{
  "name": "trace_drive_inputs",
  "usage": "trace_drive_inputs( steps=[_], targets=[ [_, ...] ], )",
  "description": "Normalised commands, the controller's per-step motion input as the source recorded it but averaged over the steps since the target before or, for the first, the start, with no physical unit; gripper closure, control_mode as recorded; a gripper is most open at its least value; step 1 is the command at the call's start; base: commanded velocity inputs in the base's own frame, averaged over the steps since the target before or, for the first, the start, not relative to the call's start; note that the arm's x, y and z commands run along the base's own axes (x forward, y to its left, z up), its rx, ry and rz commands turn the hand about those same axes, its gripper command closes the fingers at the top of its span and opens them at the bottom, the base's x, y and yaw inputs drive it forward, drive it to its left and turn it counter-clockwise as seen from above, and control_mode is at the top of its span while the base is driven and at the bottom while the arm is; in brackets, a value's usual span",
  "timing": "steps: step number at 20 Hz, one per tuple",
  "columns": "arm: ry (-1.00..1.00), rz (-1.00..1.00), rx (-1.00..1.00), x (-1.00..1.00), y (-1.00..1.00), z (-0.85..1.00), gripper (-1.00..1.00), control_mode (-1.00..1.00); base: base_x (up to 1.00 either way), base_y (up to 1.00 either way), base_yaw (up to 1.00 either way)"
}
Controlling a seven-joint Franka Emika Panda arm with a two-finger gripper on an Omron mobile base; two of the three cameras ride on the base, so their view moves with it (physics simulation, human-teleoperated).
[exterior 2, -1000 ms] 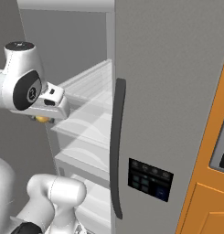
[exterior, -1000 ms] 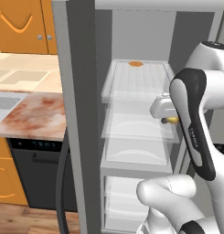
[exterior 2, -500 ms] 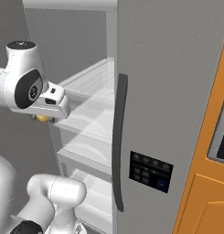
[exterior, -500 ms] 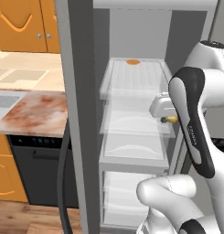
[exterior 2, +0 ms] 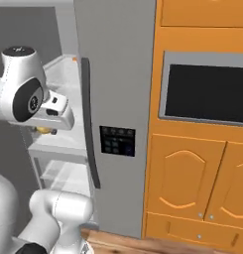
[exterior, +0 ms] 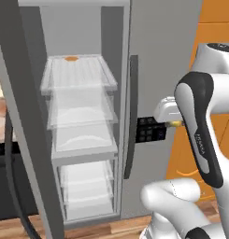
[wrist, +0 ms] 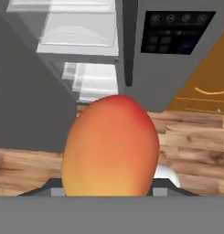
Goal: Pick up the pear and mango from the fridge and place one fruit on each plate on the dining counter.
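Fingers (wrist: 111,194) hold mango (wrist: 111,146) | fridge (exterior: 83,135) open ahead | orange cabinets (exterior 2: 192,173) right

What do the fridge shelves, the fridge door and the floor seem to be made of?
Fridge shelves: probably clear glass or plastic, since the shelves below show through them.
Fridge door: likely brushed steel; flat matte grey, dark handle.
Floor: looks like wood planks, with brown grain and board seams.

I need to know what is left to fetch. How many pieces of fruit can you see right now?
2. The mango is in the gripper, outside the fridge. A small orange-brown fruit sits at the back of the top shelf. More may be hidden.
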Motion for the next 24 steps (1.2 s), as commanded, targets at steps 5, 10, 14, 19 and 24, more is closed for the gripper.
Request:
trace_drive_inputs(
  steps=[5, 10, 14, 19, 24],
  targets=[
    [0.00, 0.00, 0.00, 0.00, 0.00, 0.00, 1.00, 1.00, -0.02, -0.11, -0.77],
    [0.00, 0.00, 0.00, 0.00, 0.00, 0.00, 1.00, 1.00, 0.14, -0.03, -0.88],
    [0.00, 0.00, 0.00, 0.00, 0.00, 0.00, 1.00, 1.00, 0.14, 0.00, -0.93],
    [0.00, 0.00, 0.00, 0.00, 0.00, 0.00, 1.00, 1.00, 0.04, 0.00, -0.97],
    [0.00, 0.00, 0.00, 0.00, 0.00, 0.00, 1.00, 1.00, 0.12, 0.07, -0.95]
  ],
)
